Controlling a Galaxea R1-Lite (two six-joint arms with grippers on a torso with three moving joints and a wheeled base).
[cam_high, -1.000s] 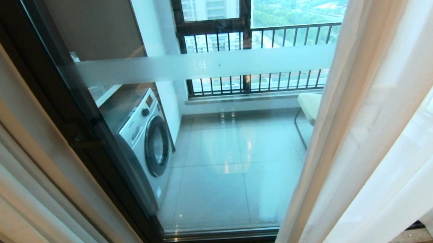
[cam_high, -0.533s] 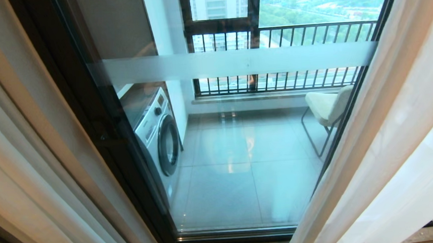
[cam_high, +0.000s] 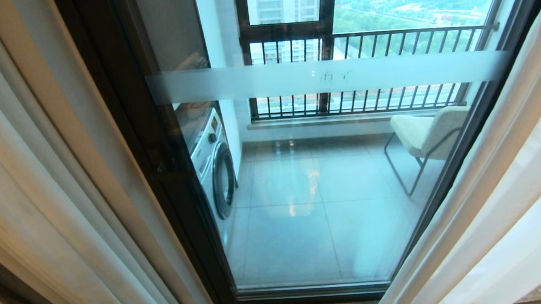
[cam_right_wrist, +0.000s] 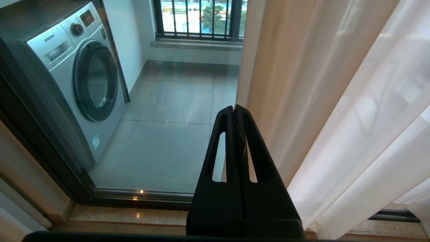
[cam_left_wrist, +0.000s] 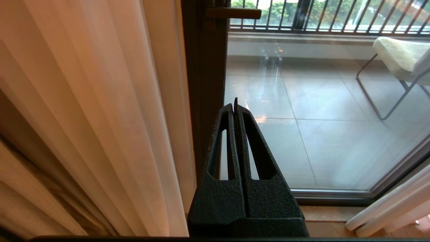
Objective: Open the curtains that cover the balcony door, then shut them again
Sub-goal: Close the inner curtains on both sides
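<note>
The curtains (cam_high: 504,203) are drawn apart to either side of me, leaving the balcony door (cam_high: 328,176) uncovered: the sheer white panel hangs in soft folds along the right edge of my head view, and a second gathered panel (cam_high: 33,194) fills the left edge, its hem running down beside the door's black frame (cam_high: 159,177). Between those two hems the glass stands bare from the frosted stripe (cam_high: 322,77) down to the bottom track, so the open room for me lies straight ahead, bounded by fabric on both flanks. Through the glass I see the washing machine (cam_high: 215,165) against the left wall, a pale chair (cam_high: 426,130) on the right, grey floor tiles (cam_high: 312,224) and the black-barred railing (cam_high: 369,70) beyond. Compared with a second ago my whole head view has slid: the door frame and washing machine sit further right in it, the right curtain takes up less of it, and the chair, then half hidden behind the fabric, now shows whole. My left gripper (cam_left_wrist: 235,104) points at the door's left frame, just beside the left curtain, fingers pressed together on nothing. My right gripper (cam_right_wrist: 234,109) points toward the inner edge of the right curtain (cam_right_wrist: 336,111), likewise clenched and empty, touching no fabric.
</note>
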